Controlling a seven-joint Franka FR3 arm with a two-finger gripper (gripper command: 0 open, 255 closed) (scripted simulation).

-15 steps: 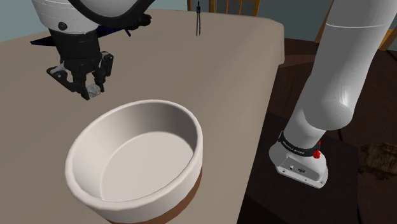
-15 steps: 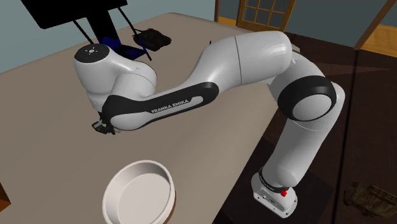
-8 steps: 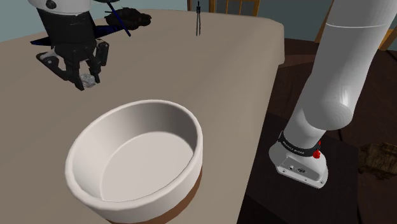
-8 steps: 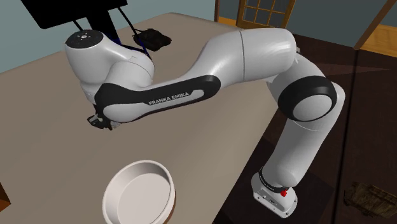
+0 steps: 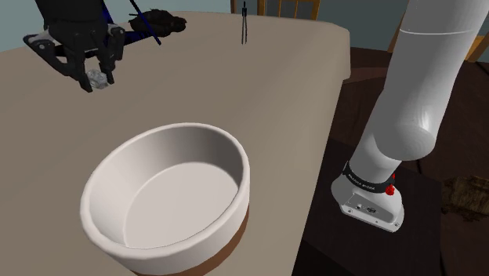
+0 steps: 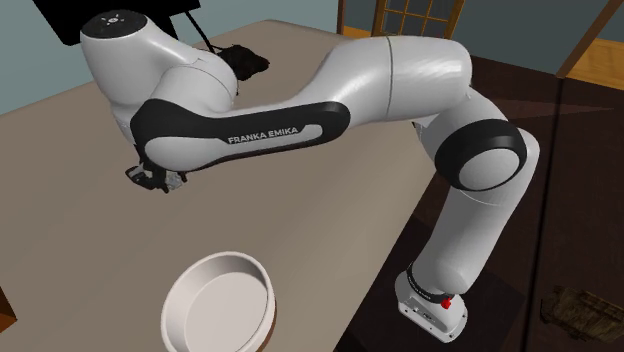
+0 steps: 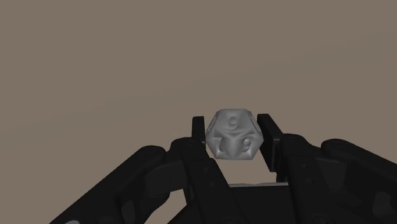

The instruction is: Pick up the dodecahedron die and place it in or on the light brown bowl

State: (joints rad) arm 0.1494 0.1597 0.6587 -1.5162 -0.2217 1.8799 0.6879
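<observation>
Lifted higher and further from the bowl point(image 5: 168, 196), the gripper point(image 5: 92, 77) pinches the small grey die point(image 7: 234, 135) above the table point(image 5: 298, 94), a piece that looks light, rigid and slick, best squeezed across opposite flat faces.

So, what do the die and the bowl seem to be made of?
The die: plain grey, matte, with moulded numerals; could be metal or plastic, unclear. The bowl: smooth white, softly shaded, brown band at the base; looks like glazed ceramic, perhaps.
</observation>
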